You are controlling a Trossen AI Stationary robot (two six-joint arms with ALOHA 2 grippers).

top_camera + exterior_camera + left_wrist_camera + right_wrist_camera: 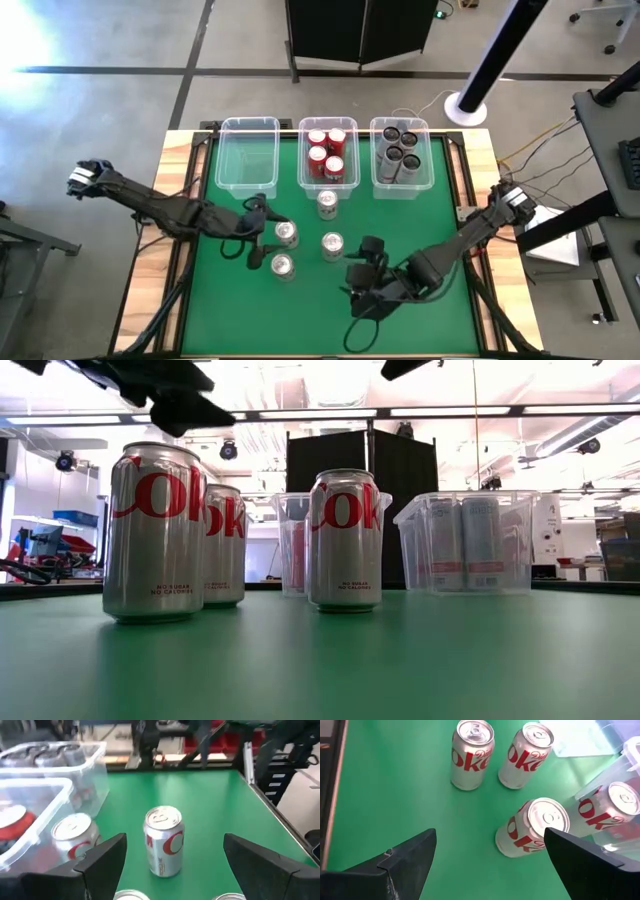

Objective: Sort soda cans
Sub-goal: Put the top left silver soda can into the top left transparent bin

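The left gripper (pixel 262 232) hangs with jaws spread wide and empty, just beside the nearest silver Diet Coke can (pixel 287 234), a width suited to straddling a can body. The right gripper (pixel 366 268) is likewise wide open and empty, near another silver can (pixel 332 245).

Four silver cans stand upright on the green tabletop (pixel 440 215), including one (pixel 282 267) nearer the front and one (pixel 327 203) close to the bins.

By colour, the middle bin (pixel 305 180) holds red cans (pixel 327 150) and the right bin (pixel 378 184) dark cans (pixel 398 145). The left bin (pixel 221 180) holds no cans, so it is probably meant for the silver ones.
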